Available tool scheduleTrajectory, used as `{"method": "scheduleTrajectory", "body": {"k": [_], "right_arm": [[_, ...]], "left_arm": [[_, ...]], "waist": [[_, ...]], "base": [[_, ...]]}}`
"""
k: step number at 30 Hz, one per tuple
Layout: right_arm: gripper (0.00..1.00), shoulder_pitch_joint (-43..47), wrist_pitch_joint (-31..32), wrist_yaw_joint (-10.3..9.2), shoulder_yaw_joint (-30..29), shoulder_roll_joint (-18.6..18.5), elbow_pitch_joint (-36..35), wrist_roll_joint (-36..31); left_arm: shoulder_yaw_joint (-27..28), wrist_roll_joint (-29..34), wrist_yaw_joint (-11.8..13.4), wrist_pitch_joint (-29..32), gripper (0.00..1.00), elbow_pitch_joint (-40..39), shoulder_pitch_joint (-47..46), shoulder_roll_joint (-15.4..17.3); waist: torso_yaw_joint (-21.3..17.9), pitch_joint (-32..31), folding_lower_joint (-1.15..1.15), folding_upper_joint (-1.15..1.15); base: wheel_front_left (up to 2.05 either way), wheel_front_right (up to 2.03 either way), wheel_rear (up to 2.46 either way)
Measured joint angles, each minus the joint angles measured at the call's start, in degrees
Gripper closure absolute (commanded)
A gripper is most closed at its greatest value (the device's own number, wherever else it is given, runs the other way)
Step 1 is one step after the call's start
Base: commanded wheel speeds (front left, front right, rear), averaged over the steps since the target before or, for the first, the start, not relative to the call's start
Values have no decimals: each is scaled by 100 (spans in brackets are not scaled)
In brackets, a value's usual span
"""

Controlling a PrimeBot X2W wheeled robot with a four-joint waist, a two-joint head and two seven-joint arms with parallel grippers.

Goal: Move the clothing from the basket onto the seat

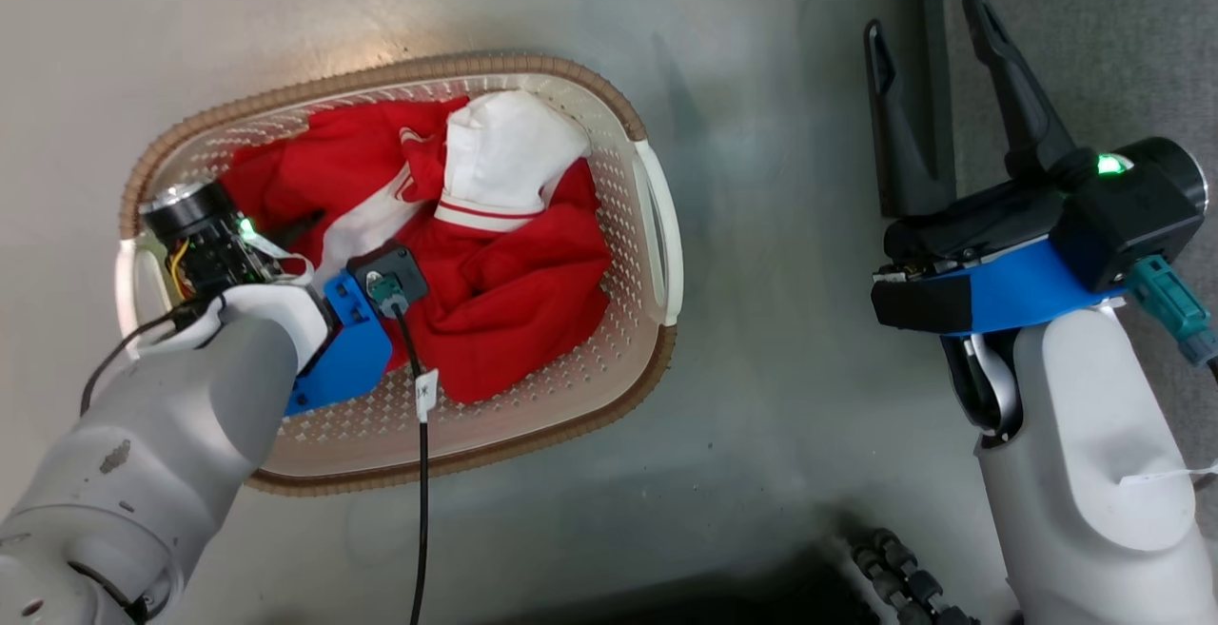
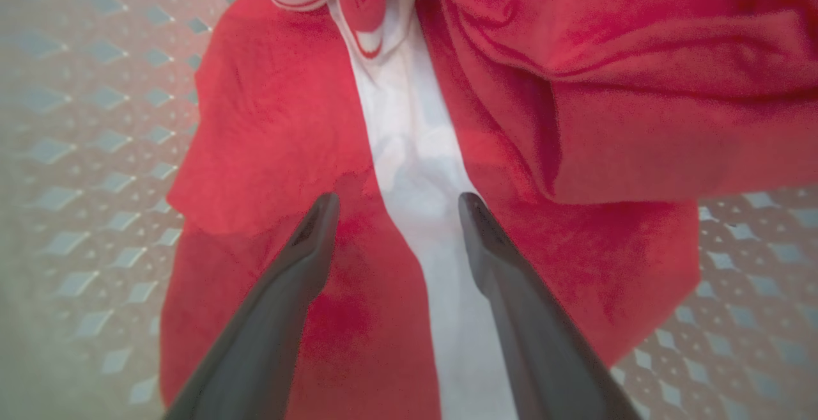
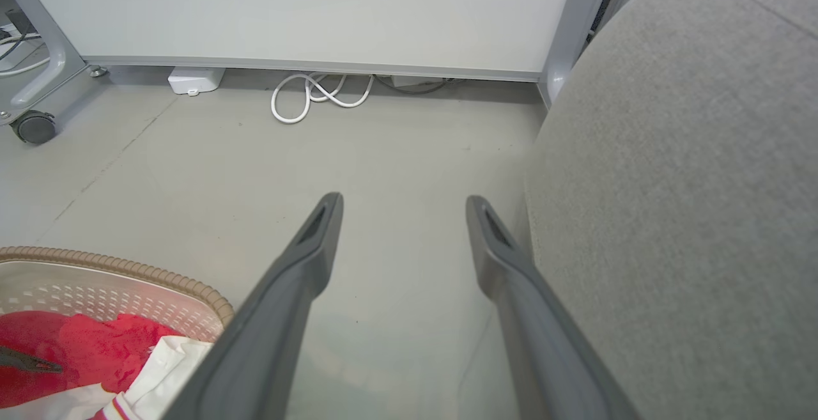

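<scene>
All the clothing (image 1: 514, 302) lies heaped in the basket (image 1: 657, 225): red folds with a white panel bunched on top toward the far side. It fills the basket's middle and leaves bare perforated bottom along the near wall.

- Basket stands on the floor (image 1: 761, 130), left of the seat (image 1: 1075, 35) and well apart from it.
- Your left gripper (image 2: 397, 202) is down inside the basket with its fingers spread wide, holding nothing. A white band of the fabric runs up between them. That looks like a straddle before a pinch, so a fold would bunch between the fingers on closing. You cannot tell whether the tips touch the cloth.
- Your right gripper (image 1: 925, 16) hangs over the floor just beside the seat's left edge, fingers apart and holding nothing. It seems parked out of the left arm's way, near the drop place.

Judgement: the grasp is not yet made and no transfer has begun. A shallow pinch on loose cloth could lift only one layer or drag both garments together.
</scene>
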Motion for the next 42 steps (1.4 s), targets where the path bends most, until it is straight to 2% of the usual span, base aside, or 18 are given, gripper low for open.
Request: {"method": "scheduleTrajectory", "body": {"k": [11,23,24,25,26,27,28,35,42], "right_arm": [[0,-29,0,0,-64,0,-193,-16],[0,4,0,0,-138,-1,-360,25],[0,4,0,0,-143,-1,-365,25],[0,4,0,0,-147,-1,-371,25],[0,4,0,0,-154,-1,-376,25],[0,3,0,0,-156,-1,-377,25],[0,2,0,0,-154,-1,-377,25],[0,-15,0,1,-158,-1,-366,24],[0,-20,0,0,-172,-1,-322,25]], "left_arm": [[-13,299,0,434,0,74,-323,46],[-14,372,0,443,0,92,-469,60],[-13,366,0,488,41,91,-469,56],[-14,364,0,513,58,91,-469,47],[-13,350,0,525,62,91,-471,36],[-13,330,0,535,76,91,-473,21],[-13,331,0,583,100,91,-473,-1],[-15,350,-16,676,100,105,-442,-116],[-7,177,-15,515,100,115,-433,-209]], "waist": [[-147,511,0,0],[-246,854,0,0],[-244,867,0,0],[-239,879,0,0],[-233,888,-1,1],[-226,897,-1,0],[-221,902,-1,0],[-182,841,0,0],[-125,633,0,0]], "base": [[0,0,0],[0,0,0],[0,0,0],[0,0,0],[0,0,0],[0,0,0],[0,0,0],[0,0,0],[0,0,0]]}}
